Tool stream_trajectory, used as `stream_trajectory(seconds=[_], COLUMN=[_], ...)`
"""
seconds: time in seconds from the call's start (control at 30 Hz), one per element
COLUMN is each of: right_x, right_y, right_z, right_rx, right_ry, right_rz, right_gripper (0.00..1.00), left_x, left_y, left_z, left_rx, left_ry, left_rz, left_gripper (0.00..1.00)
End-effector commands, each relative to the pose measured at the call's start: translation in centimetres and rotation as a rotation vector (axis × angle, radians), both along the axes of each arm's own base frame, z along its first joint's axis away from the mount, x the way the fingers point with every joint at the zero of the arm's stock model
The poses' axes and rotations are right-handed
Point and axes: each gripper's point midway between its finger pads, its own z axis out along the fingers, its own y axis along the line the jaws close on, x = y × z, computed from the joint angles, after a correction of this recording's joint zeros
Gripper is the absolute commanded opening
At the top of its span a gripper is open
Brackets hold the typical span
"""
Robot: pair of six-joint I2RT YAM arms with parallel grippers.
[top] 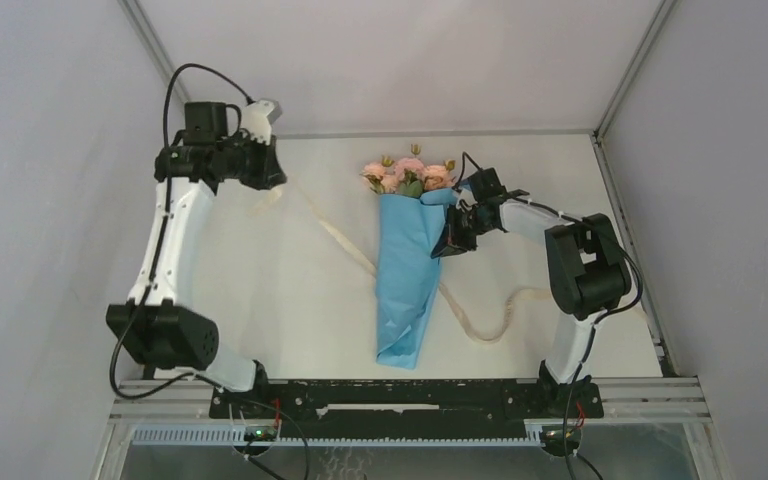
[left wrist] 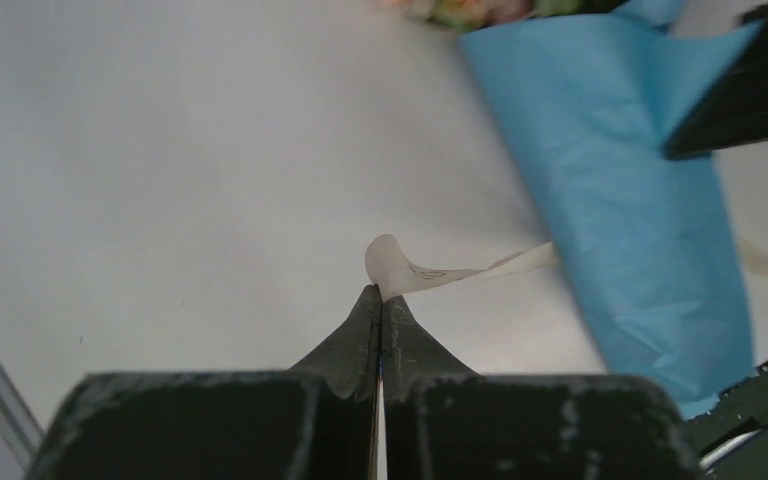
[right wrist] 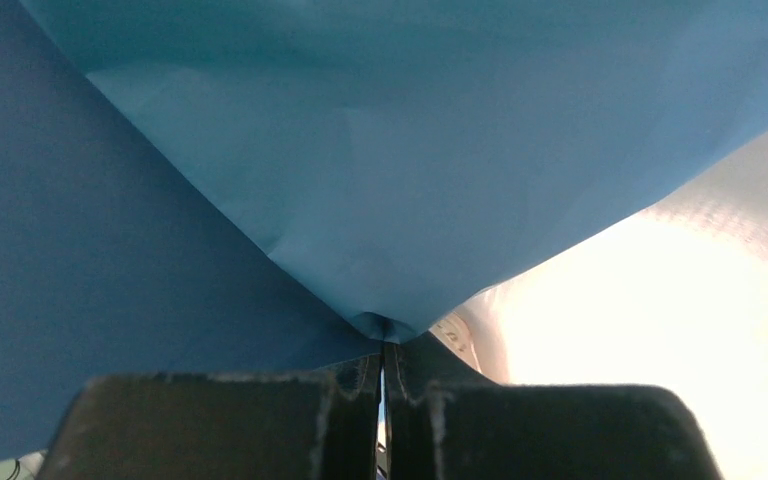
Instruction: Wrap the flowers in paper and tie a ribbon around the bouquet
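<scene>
The bouquet (top: 407, 270) lies mid-counter (top: 260, 290), tip toward the near edge, the ribbon (top: 335, 235) running beneath it.
The right tool (right wrist: 382, 345) is clamped on the paper (right wrist: 410, 150) edge; the left tool (left wrist: 380, 295), farther back, pinches the ribbon's end. A hard pull could drag the bouquet or slip the ribbon; freed paper may unroll. Open counter lies left; the flowers (top: 407, 175) sit near the far edge.
</scene>
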Motion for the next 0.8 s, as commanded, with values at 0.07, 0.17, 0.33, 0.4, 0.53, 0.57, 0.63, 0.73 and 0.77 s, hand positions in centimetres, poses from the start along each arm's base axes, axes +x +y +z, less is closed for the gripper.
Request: stream_trajectory(seconds=[0.07,0.17,0.33,0.4,0.53,0.57,0.63,0.73,0.77], right_x=[1.4,1.4,1.9,2.1,2.6,2.8,3.3,4.5,5.0], right_y=[0.1,-0.2,-0.6,-0.8,-1.6,-2.0,-2.9,-5.4,-6.4], right_z=[-0.9,-1.1,-0.8,-0.5,0.3,0.6,1.5,3.0,3.7], right_rx=[-0.054,-0.082,-0.128,-0.139,-0.18,-0.193,-0.22,-0.291,-0.315], right_ry=[-0.065,-0.071,-0.097,-0.105,-0.123,-0.129,-0.151,-0.205,-0.227], right_rz=[-0.014,-0.023,-0.055,-0.074,-0.139,-0.162,-0.216,-0.327,-0.37], right_gripper=[0.0,0.05,0.33,0.47,0.98,0.99,1.0,1.0,1.0], left_x=[-6.2,-8.2,-10.8,-11.4,-12.1,-12.3,-12.7,-13.4,-13.6], left_y=[-15.6,-22.6,-30.0,-31.6,-31.9,-31.6,-30.9,-30.5,-30.4], left_z=[-0.5,-5.3,-13.4,-16.0,-20.8,-21.7,-23.2,-24.3,-24.5], left_rx=[-0.087,-0.069,-0.028,0.004,0.091,0.105,0.124,0.122,0.121], left_ry=[0.064,0.164,0.285,0.304,0.359,0.377,0.403,0.432,0.435], left_rz=[-0.433,-0.597,-0.744,-0.768,-0.763,-0.757,-0.75,-0.752,-0.752], left_gripper=[0.0,0.0,0.0,0.0,0.0,0.0,0.0,0.0,0.0])
